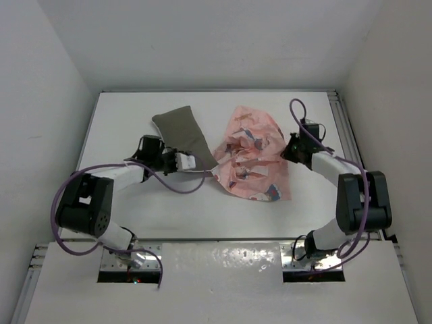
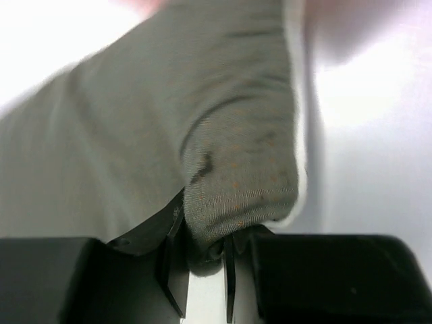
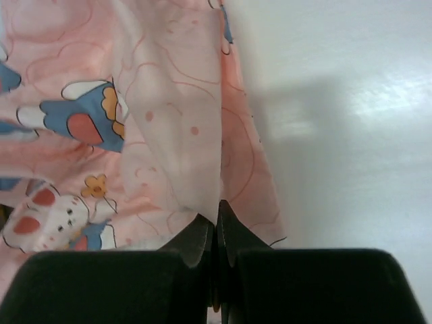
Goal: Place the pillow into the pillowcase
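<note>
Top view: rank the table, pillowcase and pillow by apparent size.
1. table, by far the largest
2. pillowcase, even crumpled
3. pillow, clearly smaller than the pillowcase

pillow (image 2: 223, 135) far end blurred, cut off at top; pillowcase (image 3: 169, 101) cropped left, top.

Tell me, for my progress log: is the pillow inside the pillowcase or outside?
Outside. The pillow lies beside the crumpled pillowcase, uncovered, one corner in the left gripper.
</note>
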`<state>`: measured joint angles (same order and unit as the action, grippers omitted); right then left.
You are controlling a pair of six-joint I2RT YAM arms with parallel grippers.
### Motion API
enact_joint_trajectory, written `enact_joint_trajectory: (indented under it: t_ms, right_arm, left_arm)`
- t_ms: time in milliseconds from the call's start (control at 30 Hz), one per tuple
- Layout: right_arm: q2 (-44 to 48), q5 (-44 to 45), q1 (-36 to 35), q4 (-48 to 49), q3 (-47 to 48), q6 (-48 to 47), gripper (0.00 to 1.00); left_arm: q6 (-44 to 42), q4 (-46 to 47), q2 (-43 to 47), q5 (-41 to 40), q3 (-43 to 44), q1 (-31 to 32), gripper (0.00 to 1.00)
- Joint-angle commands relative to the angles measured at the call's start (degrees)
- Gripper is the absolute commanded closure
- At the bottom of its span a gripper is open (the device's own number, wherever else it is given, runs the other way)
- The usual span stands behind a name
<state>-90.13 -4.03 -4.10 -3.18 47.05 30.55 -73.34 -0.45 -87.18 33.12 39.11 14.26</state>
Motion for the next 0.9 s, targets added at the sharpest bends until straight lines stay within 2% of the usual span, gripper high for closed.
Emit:
enact_joint_trajectory:
  t_ms: [0,67,133,233,267,367,400,467,500,533,567,633,700,733,800,833,867]
  right_arm:
    - [4.9,5.4,0.6,5.0,-5.3,14.4,1.00]
    - [7.0,5.7,-0.2,4.4,-7.7,14.3,1.00]
    - [7.9,4.3,-2.8,1.6,-8.2,9.6,1.00]
    - [9.5,2.0,-6.5,-5.2,-8.0,3.2,1.00]
    - [12.1,1.4,-8.0,-6.7,-8.5,1.6,0.97]
    - [16.5,-1.4,-9.7,-8.6,-9.1,-5.5,0.66]
    - [18.9,-1.3,-10.4,-10.8,-8.6,-7.4,0.42]
    - [20.8,0.1,-10.8,-13.7,-5.8,-12.0,0.17]
    - [22.1,0.9,-10.8,-15.9,-4.7,-13.4,0.02]
    - [22.7,1.3,-10.8,-16.5,-2.9,-16.4,0.01]
    - [23.1,1.7,-10.9,-17.0,-2.1,-17.8,0.01]
    - [23.2,1.4,-10.9,-16.7,-0.5,-21.6,0.01]
    - [21.5,-0.8,-11.8,-16.5,0.6,-24.6,0.04]
    - [18.9,-1.4,-12.4,-16.9,2.4,-27.4,0.30]
    - [15.4,-0.8,-14.8,-17.8,4.7,-29.2,0.73]
    - [11.9,-0.2,-15.4,-17.7,6.4,-29.9,0.83]
    - [10.3,-0.5,-16.0,-17.7,7.3,-30.1,0.77]
  left_arm:
    - [27.0,5.1,4.9,-7.4,3.7,-8.1,1.00]
    - [25.8,-1.6,7.5,-7.8,3.8,-11.0,1.00]
    - [24.5,-8.0,9.8,-6.9,3.9,-14.2,1.00]
    - [21.1,-17.3,12.0,-1.9,4.6,-15.8,1.00]
    - [18.9,-19.0,12.6,2.2,4.7,-14.9,1.00]
    - [16.2,-22.7,14.2,8.4,4.3,-10.0,1.00]
    - [16.4,-22.7,14.2,9.5,4.3,-6.8,1.00]
    - [16.9,-22.8,13.5,10.9,5.5,-3.8,0.97]
    - [16.6,-23.5,13.1,11.0,6.1,-1.2,0.61]
    - [13.9,-26.0,12.6,11.1,7.7,-0.2,0.38]
    - [11.8,-27.6,12.4,11.3,8.7,1.2,0.01]
    - [6.7,-31.1,12.2,10.4,11.0,1.7,0.00]
    - [7.2,-29.4,11.7,5.8,11.9,1.6,0.00]
    - [7.9,-26.7,10.5,3.5,12.3,1.2,0.00]
    - [3.8,-25.5,8.8,-2.3,12.7,-0.1,0.00]
    - [0.3,-25.6,7.1,-3.8,12.0,-0.7,0.00]
    - [-7.6,-26.0,6.3,-7.1,11.5,-1.7,0.00]
